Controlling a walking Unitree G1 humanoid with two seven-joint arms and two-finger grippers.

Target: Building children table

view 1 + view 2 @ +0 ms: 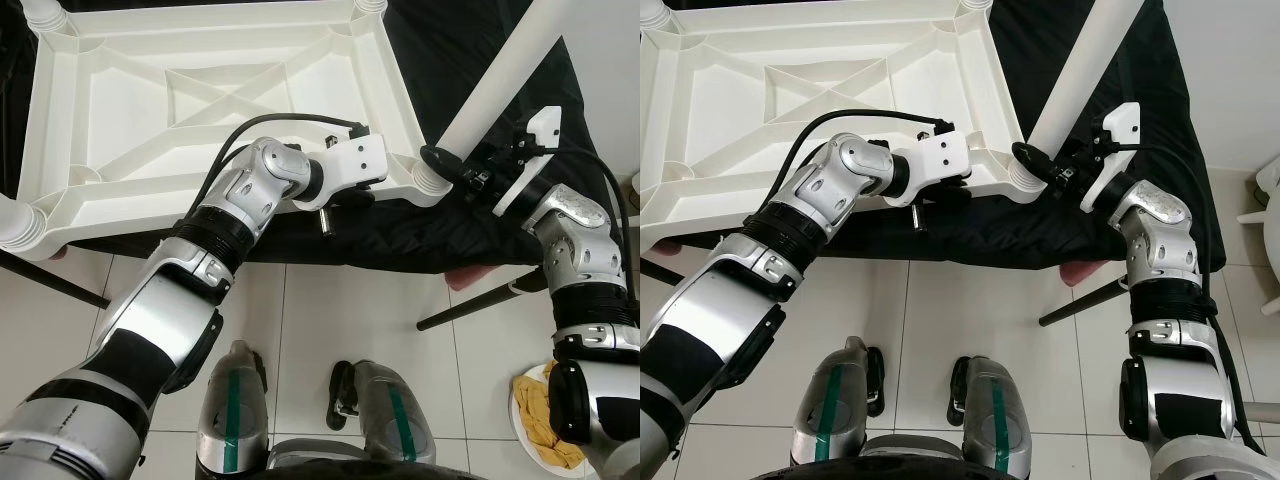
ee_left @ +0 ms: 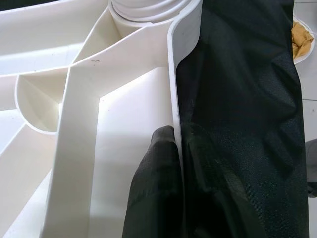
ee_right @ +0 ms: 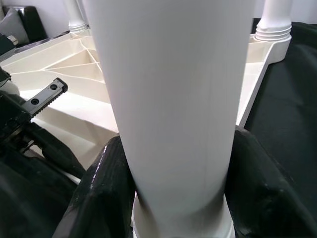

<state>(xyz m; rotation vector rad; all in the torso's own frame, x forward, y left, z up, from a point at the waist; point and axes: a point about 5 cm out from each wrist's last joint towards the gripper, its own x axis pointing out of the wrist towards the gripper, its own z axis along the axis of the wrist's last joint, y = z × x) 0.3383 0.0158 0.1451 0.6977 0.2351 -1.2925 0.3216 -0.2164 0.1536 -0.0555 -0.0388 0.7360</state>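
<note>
At the near right corner of the upturned white tabletop [image 1: 200, 110], the right hand [image 1: 447, 160] is clamped on the white leg [image 1: 497, 85], fingers [image 3: 101, 198] on both sides of the tube low down, just above the ribbed corner socket [image 1: 430, 185]. Leg's foot end sits at or in that socket; can't tell how deep it is seated. Long axis of the leg runs upright, about in line with the socket's own axis, so the coming move likely turns on this: top of the leg needs to stay upright over the socket while pushing down.

Tabletop lies underside up on a black cloth [image 1: 450, 60] over the bench, ribs and cross-bracing showing. Other legs are already standing at the far corners [image 3: 275, 22] and one at the near left corner [image 1: 15, 215].

Left hand [image 1: 350, 198] is at the tabletop's near rim [image 2: 174, 79], left of the socket, fingers [image 2: 158, 148] pinching the thin rim wall, one inside and one against the cloth side: narrow, holding the rim. Looks like it steadies the top while the right arm works.

Right arm is the one on the leg and nearer the socket; left is well placed only for bracing. Risk judged: tilting while pushing could jam the leg or slide the top on the cloth.
</note>
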